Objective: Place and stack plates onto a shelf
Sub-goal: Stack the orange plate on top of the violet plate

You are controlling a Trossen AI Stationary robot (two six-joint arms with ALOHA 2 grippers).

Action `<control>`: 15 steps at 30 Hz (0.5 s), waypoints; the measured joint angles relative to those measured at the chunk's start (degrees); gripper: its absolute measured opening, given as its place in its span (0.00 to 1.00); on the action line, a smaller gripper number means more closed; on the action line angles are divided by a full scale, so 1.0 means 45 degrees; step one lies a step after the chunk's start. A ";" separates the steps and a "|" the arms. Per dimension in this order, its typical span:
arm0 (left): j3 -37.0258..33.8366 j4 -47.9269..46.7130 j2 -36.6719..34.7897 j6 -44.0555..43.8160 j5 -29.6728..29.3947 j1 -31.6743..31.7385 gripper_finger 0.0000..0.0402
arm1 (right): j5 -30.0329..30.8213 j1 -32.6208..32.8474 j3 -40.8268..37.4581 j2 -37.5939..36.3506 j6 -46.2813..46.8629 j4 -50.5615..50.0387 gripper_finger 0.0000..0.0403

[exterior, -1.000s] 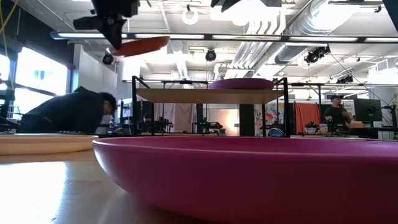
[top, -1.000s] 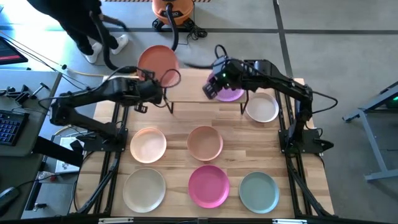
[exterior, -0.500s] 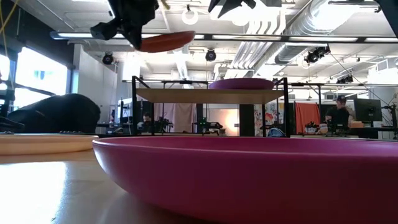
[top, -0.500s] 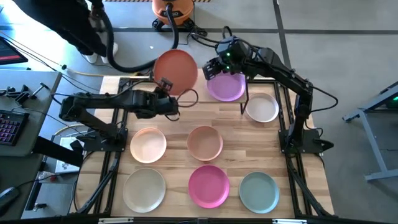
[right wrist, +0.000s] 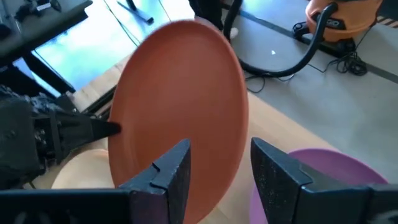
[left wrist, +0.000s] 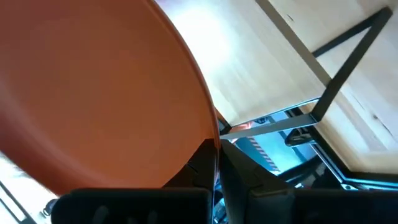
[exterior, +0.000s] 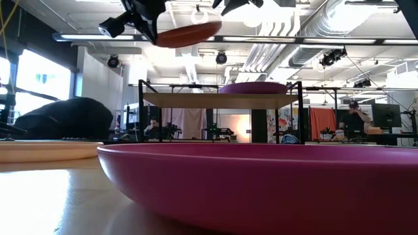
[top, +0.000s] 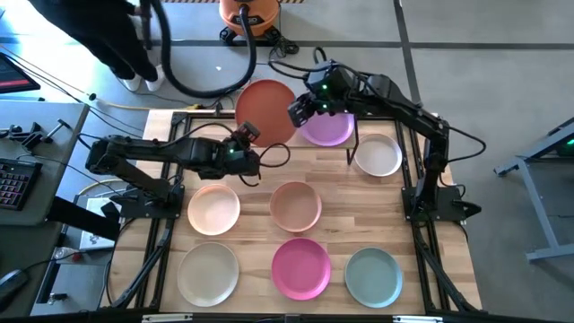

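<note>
Left arm: stretched across the worktop toward the shelf, left gripper [top: 244,136] raised, jaws clamped on the rim of the round matte terracotta plate [top: 266,111].
Terracotta plate: held in the air above the left half of the small light-wood shelf on thin black legs [exterior: 219,100], tilted.
Right arm: reaching in from the right, right gripper [right wrist: 214,163] with jaws apart just beside the terracotta plate.
Round purple plate [top: 328,127]: resting on the shelf's right half.

one plate [top: 265,109] is hanging above the shelf's [exterior: 219,100] left end, another [top: 327,128] is sitting on its right end, and six plates [top: 297,205] are lying on the table [top: 251,184].
</note>
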 joint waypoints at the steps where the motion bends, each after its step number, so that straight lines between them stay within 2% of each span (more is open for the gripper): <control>1: -0.0001 0.0071 0.0000 0.0002 -0.0031 -0.0005 0.00 | -0.0003 0.0034 -0.0003 0.0021 0.0000 -0.0091 0.36; 7: -0.0004 0.0555 0.0000 -0.0005 -0.0680 0.0000 0.00 | 0.0069 0.0120 0.0002 0.0266 0.0000 -0.0334 0.36; 15: -0.0005 0.0632 0.0000 0.0221 -0.0702 -0.0058 0.00 | 0.0163 0.0110 0.0002 0.0659 0.0005 -0.0454 0.35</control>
